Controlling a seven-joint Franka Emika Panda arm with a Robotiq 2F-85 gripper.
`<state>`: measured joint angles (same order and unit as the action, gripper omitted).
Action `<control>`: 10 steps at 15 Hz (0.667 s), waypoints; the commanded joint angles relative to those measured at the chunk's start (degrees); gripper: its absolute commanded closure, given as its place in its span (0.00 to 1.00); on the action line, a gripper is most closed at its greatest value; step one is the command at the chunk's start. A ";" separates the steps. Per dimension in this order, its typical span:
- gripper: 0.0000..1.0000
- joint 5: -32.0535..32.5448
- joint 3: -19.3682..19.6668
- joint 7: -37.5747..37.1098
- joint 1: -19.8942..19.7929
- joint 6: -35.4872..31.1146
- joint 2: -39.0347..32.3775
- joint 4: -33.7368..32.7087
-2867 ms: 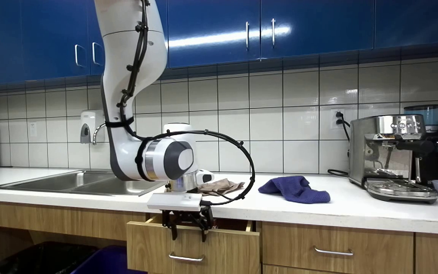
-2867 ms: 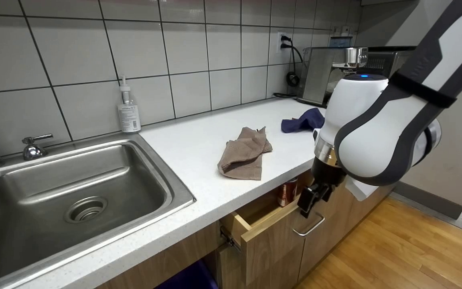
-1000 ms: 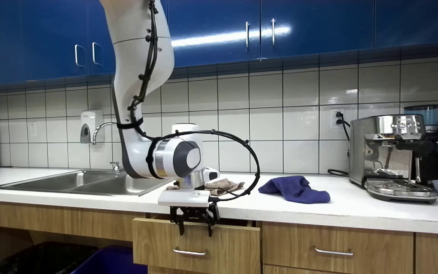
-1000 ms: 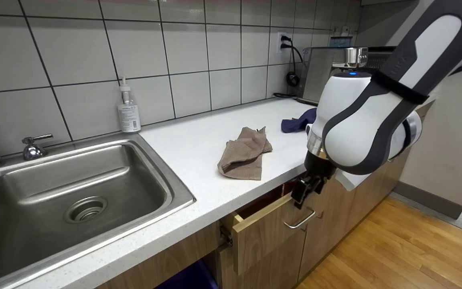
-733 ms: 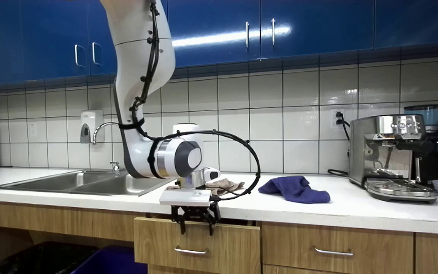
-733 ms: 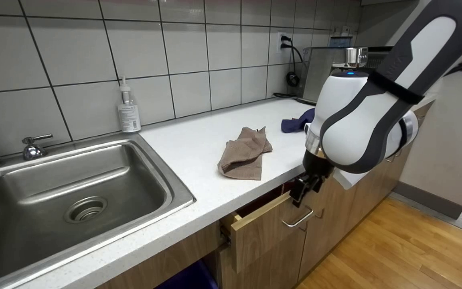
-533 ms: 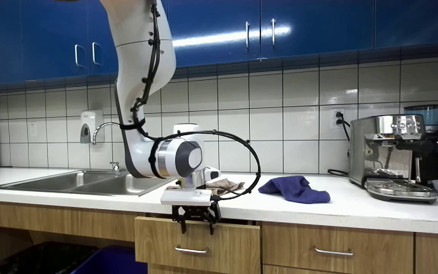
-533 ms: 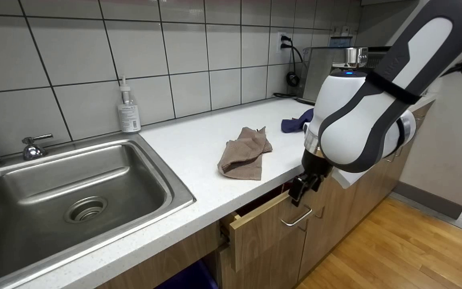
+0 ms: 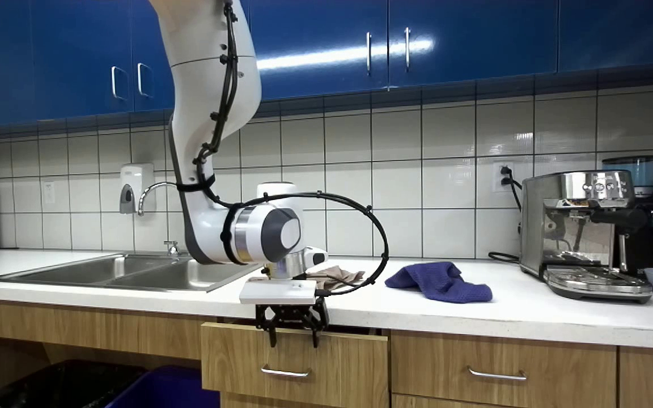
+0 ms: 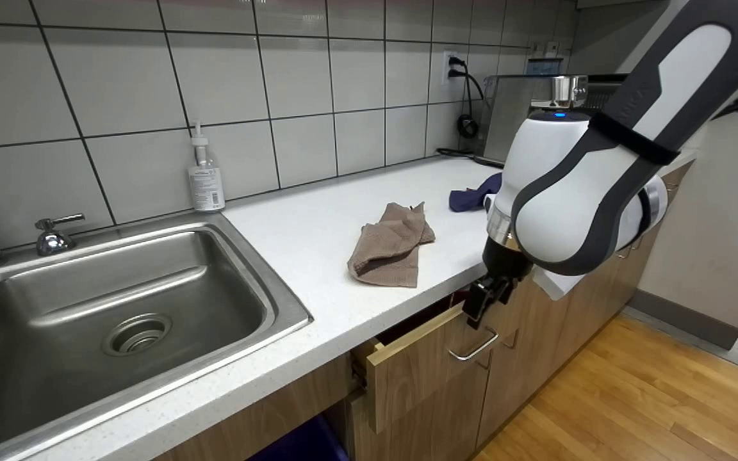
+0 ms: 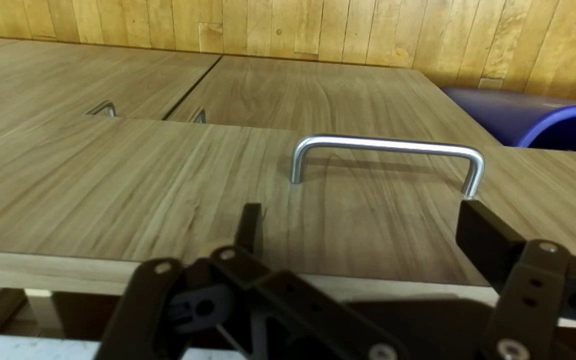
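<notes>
A: What has changed around the gripper [image 9: 294,342]?

B: It and the wooden drawer [image 9: 340,365] have shifted inward together. A few seconds ago the drawer stood further out; now both exterior views show less of its inside.

A: Is the gripper clasping the drawer's front panel?

B: No. Its fingers are spread wide with nothing between them, the tips hanging over the front face, just past the top edge. They look close to it; I can't tell whether they touch.

A: Where's the drawer handle [image 11: 388,145]?

B: In the wrist view, between twelve and one o'clock from the gap between the fingertips, with the fingers clear of its bar.

A: Is the drawer moving right now?

B: Hardly. Over the last half-second it has stayed put, and the gripper has risen a touch at most.

A: What does that mean for the work?

B: My reading is that the drawer was pushed rather than hauled by its handle, and has gone only part of the way in: it still juts from under the worktop [image 10: 305,230].

A: Anything else disturbed?

B: No. From the gripper in an exterior view, the brown towel [image 10: 391,246] lies at ten o'clock; in an exterior view, the purple-blue towel [image 9: 440,283] lies at two o'clock.
</notes>
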<state>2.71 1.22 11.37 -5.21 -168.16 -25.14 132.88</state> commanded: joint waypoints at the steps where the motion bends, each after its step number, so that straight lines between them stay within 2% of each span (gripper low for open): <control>1: 0.00 1.76 -0.46 1.38 -0.50 -0.88 4.19 3.38; 10: 0.00 2.59 -0.01 0.43 0.83 -1.53 12.56 11.02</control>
<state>4.14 1.22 11.87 -4.62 -168.96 -17.59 139.42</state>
